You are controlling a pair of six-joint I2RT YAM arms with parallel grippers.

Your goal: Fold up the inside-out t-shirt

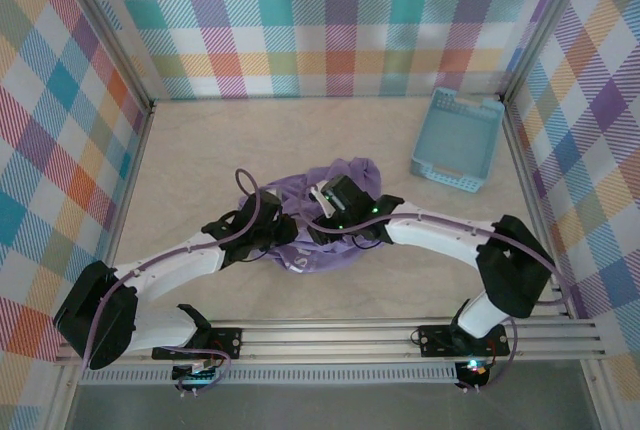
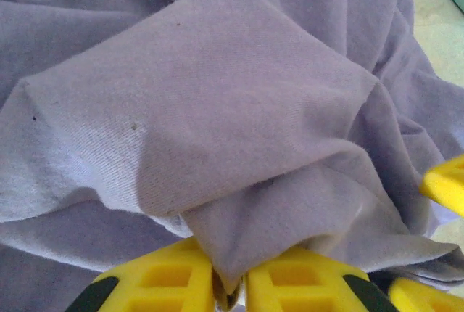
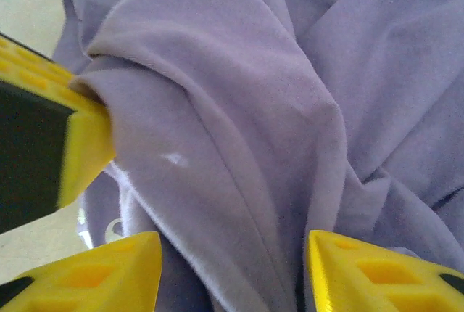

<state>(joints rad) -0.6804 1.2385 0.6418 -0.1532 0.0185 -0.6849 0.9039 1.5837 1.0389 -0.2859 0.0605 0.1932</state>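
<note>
- The t-shirt (image 1: 350, 172) lay in a crumpled heap in the middle of the table (image 1: 220, 150), right under both grippers.
- It was all bumps and wrinkles. No part of it was flat, and no neat fold had been made yet.
- So I think the job was only near its start.
- The left gripper (image 1: 268, 233) sat at the left side of the heap. In its own wrist view its two yellow fingers (image 2: 167, 283) were pressed almost together, pinching a fold of the purple cloth.
- The right gripper (image 1: 345, 212) sat on top of the heap. In its own wrist view its two yellow fingers (image 3: 94, 276) stood wide apart. Cloth lay between them, but they were not squeezing it.
- The two grippers were very close to each other, and each wrist view showed a yellow finger of the other one.
- I could not tell from the pictures which side of the shirt faced out.
- A lot was left to do, I think: turn the shirt the right way if it needs it, spread it flat, then fold it.
- Counting: one t-shirt, one light blue basket (image 1: 447, 175) far off at the back right, two arms, two grippers, and two fingers on each gripper.
</note>
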